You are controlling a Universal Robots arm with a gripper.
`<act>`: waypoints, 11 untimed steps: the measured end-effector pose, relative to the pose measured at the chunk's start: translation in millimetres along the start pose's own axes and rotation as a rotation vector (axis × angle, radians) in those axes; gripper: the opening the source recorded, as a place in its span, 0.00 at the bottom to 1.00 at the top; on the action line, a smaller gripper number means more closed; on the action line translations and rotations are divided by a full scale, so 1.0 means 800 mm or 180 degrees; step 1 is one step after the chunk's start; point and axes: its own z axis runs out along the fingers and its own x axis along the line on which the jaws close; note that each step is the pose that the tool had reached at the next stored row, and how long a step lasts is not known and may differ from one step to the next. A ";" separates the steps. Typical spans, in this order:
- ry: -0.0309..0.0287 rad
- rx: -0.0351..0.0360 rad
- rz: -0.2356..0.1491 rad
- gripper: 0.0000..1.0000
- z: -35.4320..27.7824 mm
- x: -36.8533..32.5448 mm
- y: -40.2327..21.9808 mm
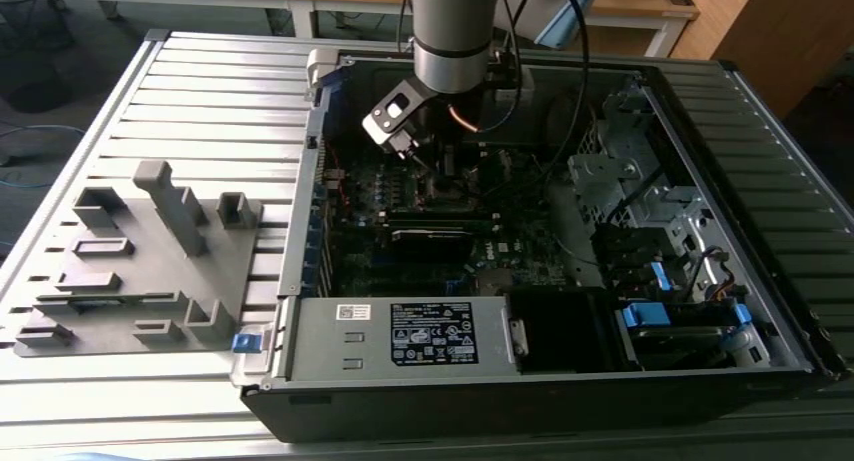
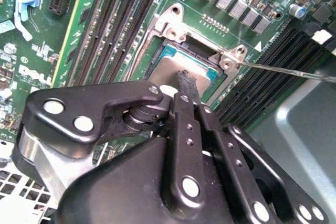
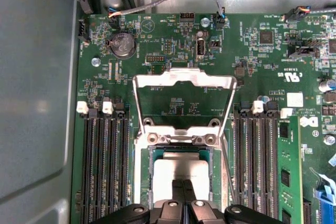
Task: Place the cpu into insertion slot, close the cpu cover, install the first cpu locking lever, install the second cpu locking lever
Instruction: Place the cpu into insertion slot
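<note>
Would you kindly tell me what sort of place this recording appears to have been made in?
Most likely a robotics lab or workshop: an open computer case lies on a ribbed metal table, a robot arm reaches into it, and wooden desks stand behind.
</note>
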 end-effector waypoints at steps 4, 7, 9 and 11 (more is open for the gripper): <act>0.0000 -0.0001 0.0001 0.11 0.0010 0.0001 0.0014; 0.0000 0.0000 0.0000 0.11 0.0049 -0.0001 0.0011; -0.0004 0.0003 0.0000 0.11 0.0063 -0.0004 0.0008; -0.0002 0.0001 0.0000 0.11 0.0067 -0.0003 0.0009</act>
